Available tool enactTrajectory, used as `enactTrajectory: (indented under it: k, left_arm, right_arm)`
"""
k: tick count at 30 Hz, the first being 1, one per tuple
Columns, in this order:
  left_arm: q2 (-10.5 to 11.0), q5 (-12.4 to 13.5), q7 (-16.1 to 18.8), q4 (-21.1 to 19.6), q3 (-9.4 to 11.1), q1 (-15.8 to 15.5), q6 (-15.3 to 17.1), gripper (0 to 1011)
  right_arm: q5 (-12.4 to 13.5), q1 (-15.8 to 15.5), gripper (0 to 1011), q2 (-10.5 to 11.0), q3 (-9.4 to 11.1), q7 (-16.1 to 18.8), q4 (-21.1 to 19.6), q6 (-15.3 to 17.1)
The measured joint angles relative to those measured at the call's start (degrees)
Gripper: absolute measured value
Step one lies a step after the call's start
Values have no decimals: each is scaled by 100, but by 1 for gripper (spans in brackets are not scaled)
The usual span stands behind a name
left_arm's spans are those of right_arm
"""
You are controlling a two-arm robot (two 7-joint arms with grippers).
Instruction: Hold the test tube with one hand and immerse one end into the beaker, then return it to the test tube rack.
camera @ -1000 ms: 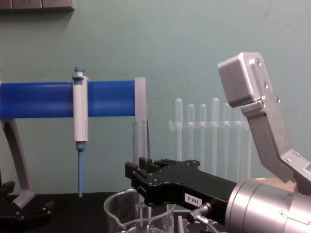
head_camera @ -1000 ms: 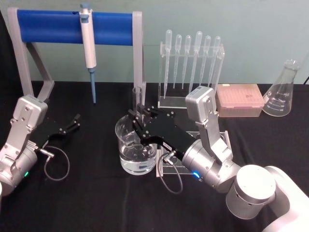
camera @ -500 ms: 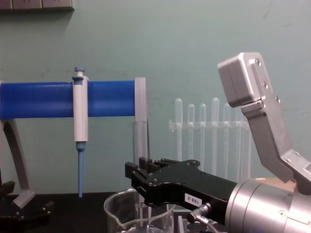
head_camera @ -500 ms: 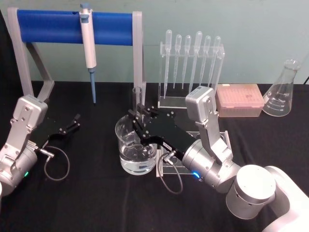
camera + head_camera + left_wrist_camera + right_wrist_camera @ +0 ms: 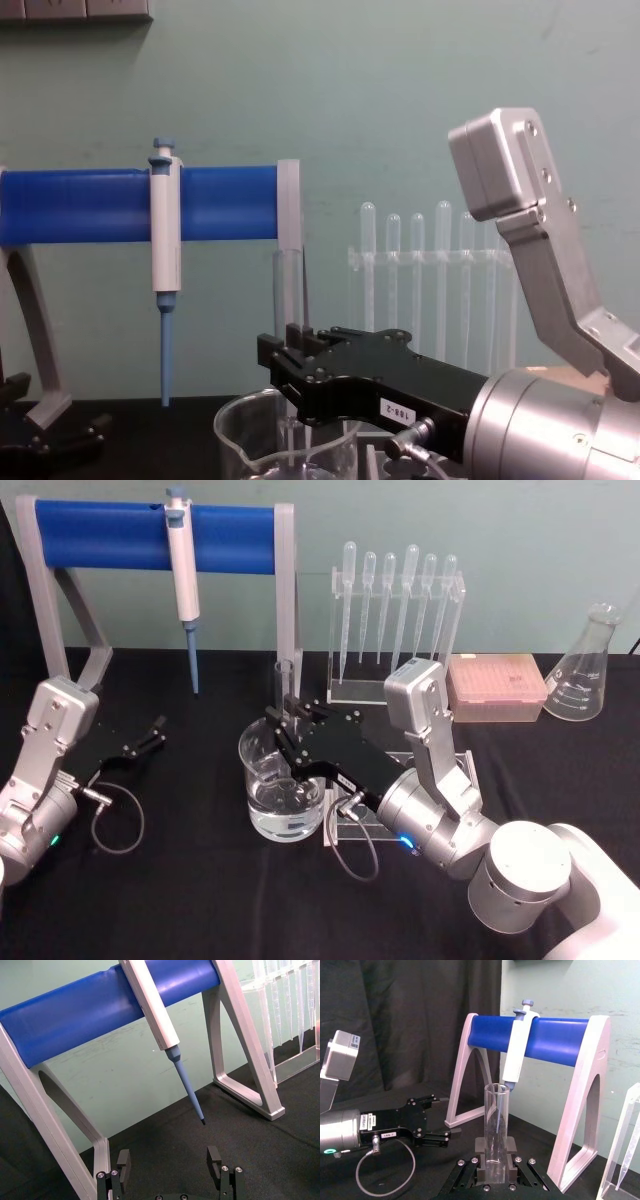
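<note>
Found beaker nearest, lower end of upright tube down inside it, right gripper clamped on tube just above rim; could clink wall or slip from grip if raised askew; left gripper parked wide, far left.

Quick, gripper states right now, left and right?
Left gripper: open, holding nothing, idle at the left of the table.
Right gripper: shut on the test tube, upright at the beaker.
</note>
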Motion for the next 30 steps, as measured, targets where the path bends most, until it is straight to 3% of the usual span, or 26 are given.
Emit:
enactTrajectory:
  k: [30]
  left_arm:
    - [0,0,0,0,0,0,0,1000]
  right_arm:
    - [0,0,226,0,0,0,0,0]
